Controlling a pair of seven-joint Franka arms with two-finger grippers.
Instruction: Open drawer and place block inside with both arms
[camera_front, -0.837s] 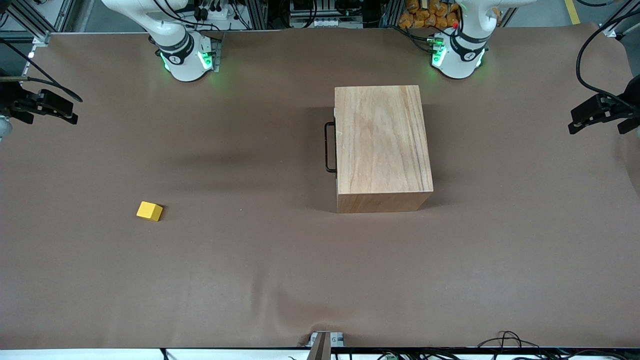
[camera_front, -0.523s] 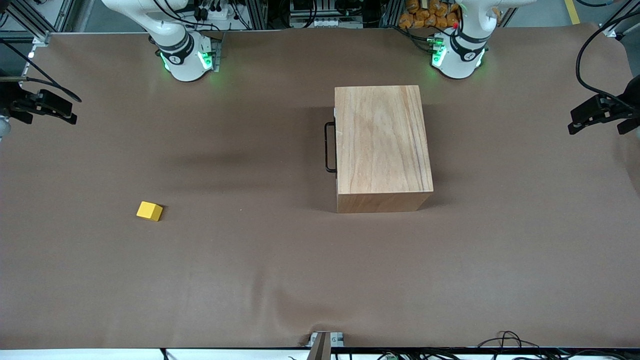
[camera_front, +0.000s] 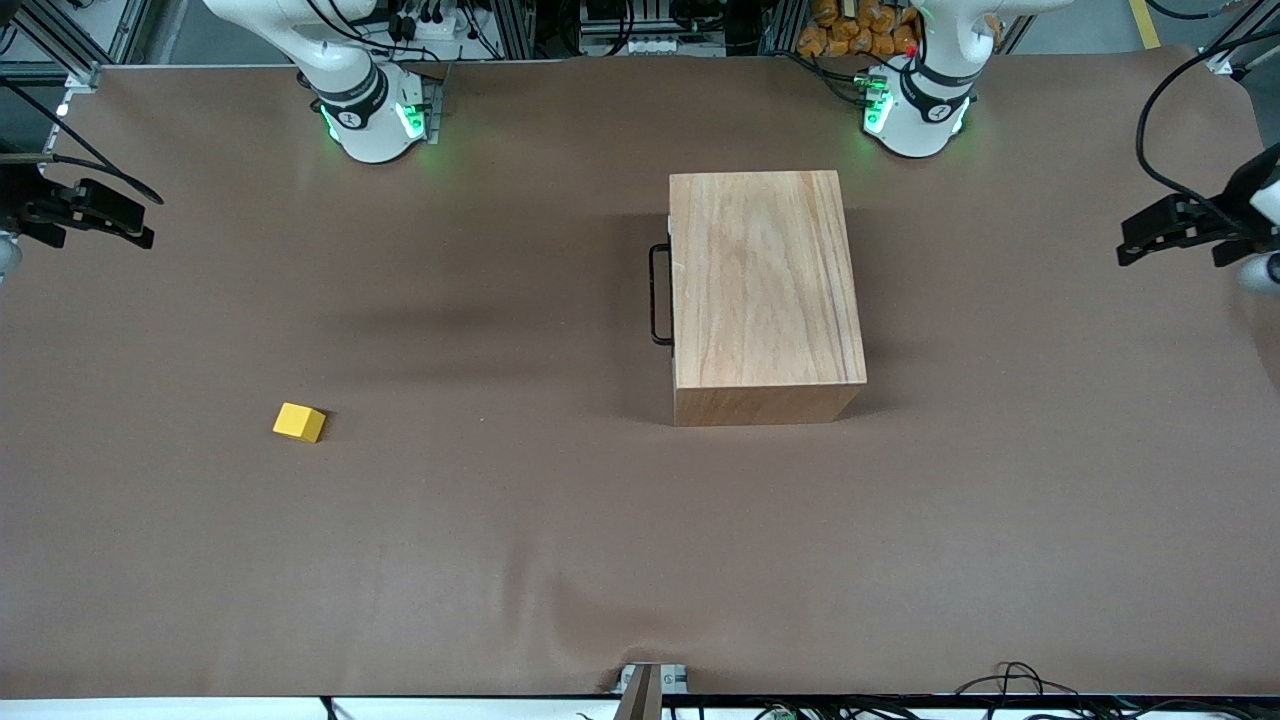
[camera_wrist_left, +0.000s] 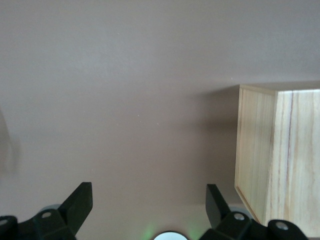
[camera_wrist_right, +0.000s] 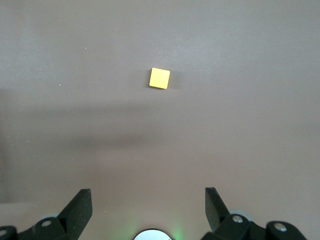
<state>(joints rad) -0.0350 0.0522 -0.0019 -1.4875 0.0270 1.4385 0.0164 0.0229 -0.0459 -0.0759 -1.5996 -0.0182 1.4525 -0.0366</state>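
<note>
The drawer sits shut inside a light-wood box at mid-table, nearer the left arm's base. Its black bar handle faces the right arm's end of the table. The small yellow block lies on the brown cover toward the right arm's end, nearer the front camera than the box. My left gripper hangs open over the table edge at the left arm's end, and the left wrist view shows its gripper empty beside a box corner. My right gripper hangs open over the table edge at the right arm's end; in its wrist view the gripper holds nothing, with the block well apart from it.
A brown cover spreads over the whole table, slightly wrinkled near the front edge. Both arm bases glow green at the edge farthest from the front camera. Cables and a small bracket line the front edge.
My left gripper has shifted a little toward the box. The right gripper, block and box have barely moved.
</note>
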